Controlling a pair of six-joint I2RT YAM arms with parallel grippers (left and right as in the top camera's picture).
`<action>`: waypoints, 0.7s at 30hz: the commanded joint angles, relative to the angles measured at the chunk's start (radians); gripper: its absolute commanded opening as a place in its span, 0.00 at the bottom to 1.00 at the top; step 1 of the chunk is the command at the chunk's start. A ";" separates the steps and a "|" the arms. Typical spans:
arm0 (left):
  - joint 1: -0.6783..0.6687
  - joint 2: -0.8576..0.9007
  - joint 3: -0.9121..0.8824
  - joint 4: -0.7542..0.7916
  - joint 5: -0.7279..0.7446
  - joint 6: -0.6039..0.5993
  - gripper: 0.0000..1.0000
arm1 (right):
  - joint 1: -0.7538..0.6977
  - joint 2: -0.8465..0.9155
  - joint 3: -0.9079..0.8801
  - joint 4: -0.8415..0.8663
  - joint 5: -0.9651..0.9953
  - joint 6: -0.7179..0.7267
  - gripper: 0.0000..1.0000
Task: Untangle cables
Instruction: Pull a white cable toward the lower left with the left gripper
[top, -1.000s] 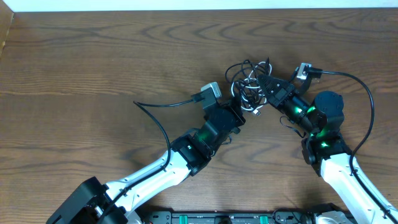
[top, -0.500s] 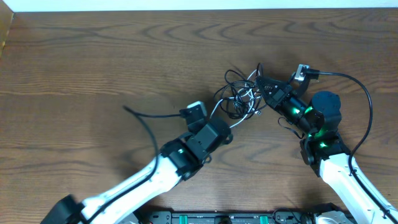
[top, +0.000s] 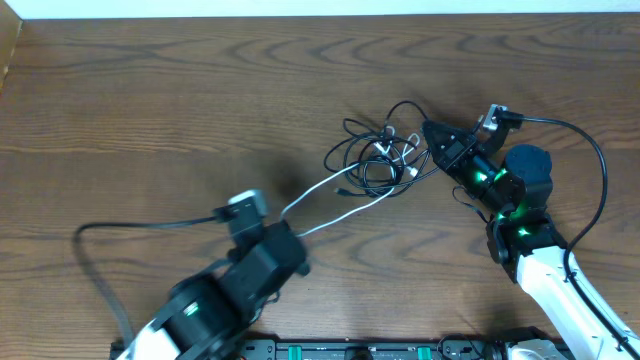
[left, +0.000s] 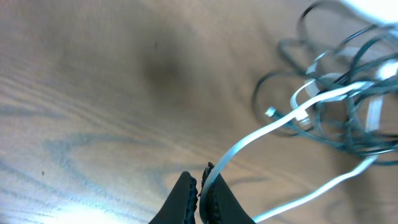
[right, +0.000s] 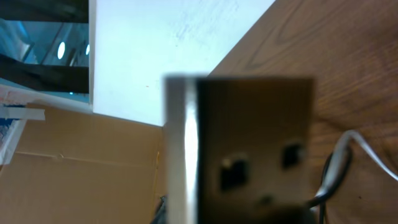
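Our left gripper (left: 200, 182) is pinched shut on a thin white cable (left: 261, 130). From there the cable runs nearly straight, up and to the right, into the knotted bundle of black and white cords (top: 385, 160) hanging above the brown wooden table (top: 150, 100). That line is our pull axis. Our right gripper (top: 430, 130) is the nearer one, with its closed tip at the bundle's right edge. Whether it pinches a strand, we cannot tell. Inside the knot, black loops cross the white strand, and we judge they may snag.
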 joint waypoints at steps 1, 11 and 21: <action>0.001 -0.113 0.000 -0.024 -0.103 0.001 0.08 | -0.021 0.001 0.013 0.006 0.064 -0.026 0.02; 0.001 -0.329 0.000 -0.023 -0.164 0.002 0.08 | -0.024 0.001 0.013 0.007 0.064 -0.026 0.02; 0.001 -0.366 0.000 -0.011 -0.065 0.019 0.08 | -0.031 0.001 0.013 0.006 0.063 -0.026 0.05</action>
